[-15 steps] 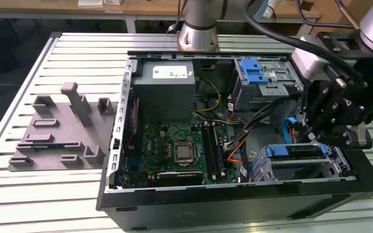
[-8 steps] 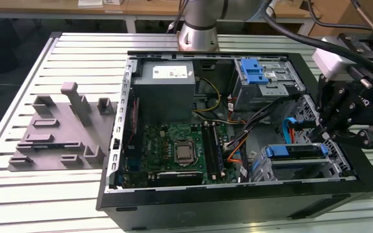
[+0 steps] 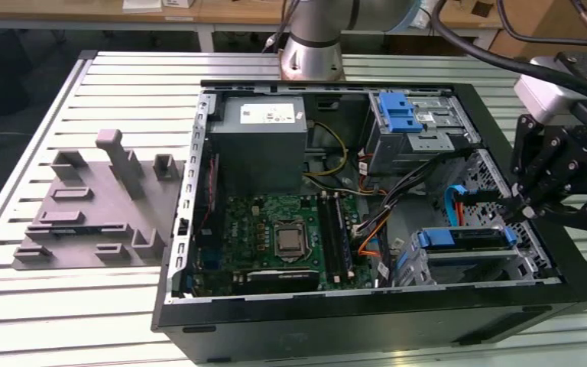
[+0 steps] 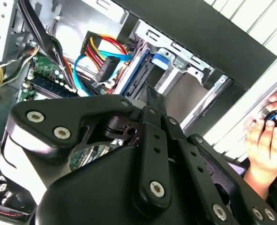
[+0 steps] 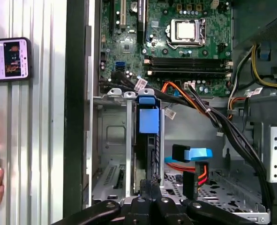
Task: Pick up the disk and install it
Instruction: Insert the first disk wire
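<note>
The disk (image 3: 464, 238) stands on edge in the drive cage at the near corner of the open computer case on the exterior view's right, its blue frame (image 5: 148, 119) showing along the top. In the second wrist view the disk (image 4: 140, 65) sits between the cage's metal rails. My gripper (image 3: 515, 210) hangs over the case's side wall, just beside that cage. In the first wrist view the gripper (image 5: 150, 186) has its fingers together at the disk's end, with no gap between them and nothing held. Whether they touch the disk I cannot tell.
A grey power supply box (image 3: 263, 138) and the motherboard (image 3: 283, 237) fill the case's left part in the exterior view. Another blue carrier (image 3: 400, 115) sits in the far bay. Orange and blue cables (image 5: 190, 154) run beside the cage. A grey fixture (image 3: 100, 199) lies on the table. A person's hand (image 4: 269, 126) and a phone (image 5: 9, 58) are beside the case.
</note>
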Available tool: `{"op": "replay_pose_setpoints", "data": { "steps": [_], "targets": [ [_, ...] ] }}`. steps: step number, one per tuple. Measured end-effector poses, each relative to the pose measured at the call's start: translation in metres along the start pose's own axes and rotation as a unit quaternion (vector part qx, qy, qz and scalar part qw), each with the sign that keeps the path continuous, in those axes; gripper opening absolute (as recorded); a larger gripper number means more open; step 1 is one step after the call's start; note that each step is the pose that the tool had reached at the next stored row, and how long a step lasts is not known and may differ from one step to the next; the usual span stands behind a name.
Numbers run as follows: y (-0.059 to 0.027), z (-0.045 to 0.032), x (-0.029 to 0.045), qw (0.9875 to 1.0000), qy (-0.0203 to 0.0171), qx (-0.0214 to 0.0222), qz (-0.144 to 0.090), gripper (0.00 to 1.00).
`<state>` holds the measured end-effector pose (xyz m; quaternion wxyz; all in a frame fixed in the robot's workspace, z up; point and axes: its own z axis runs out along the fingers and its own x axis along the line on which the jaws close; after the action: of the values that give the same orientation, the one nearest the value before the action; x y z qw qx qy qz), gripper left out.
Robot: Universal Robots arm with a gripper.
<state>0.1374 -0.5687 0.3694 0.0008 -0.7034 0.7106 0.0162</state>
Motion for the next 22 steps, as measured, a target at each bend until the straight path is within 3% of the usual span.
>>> {"op": "replay_pose_setpoints", "data": {
  "steps": [6, 8, 12, 16, 17, 20, 21, 22],
  "targets": [
    [0.0002, 0.0005, -0.0195, 1.0000, 0.0005, 0.0000, 0.000, 0.11],
    [0.0002, 0.0007, -0.0267, 1.0000, 0.0023, 0.0001, 0.000, 0.11],
    [0.0008, 0.0010, -0.0386, 0.9999, 0.0164, 0.0020, 0.000, 0.11],
    [0.0045, 0.0012, -0.0414, 0.9994, 0.0317, 0.0123, 0.001, 0.11],
    [0.0055, 0.0012, -0.0416, 0.9993, 0.0339, 0.0147, 0.001, 0.11],
    [0.0058, 0.0012, -0.0416, 0.9993, 0.0343, 0.0153, 0.001, 0.11],
    [0.0058, 0.0012, -0.0419, 0.9992, 0.0364, 0.0153, 0.001, 0.11],
    [0.0058, 0.0013, -0.0432, 0.9990, 0.0421, 0.0154, 0.001, 0.11]
  ]
}}
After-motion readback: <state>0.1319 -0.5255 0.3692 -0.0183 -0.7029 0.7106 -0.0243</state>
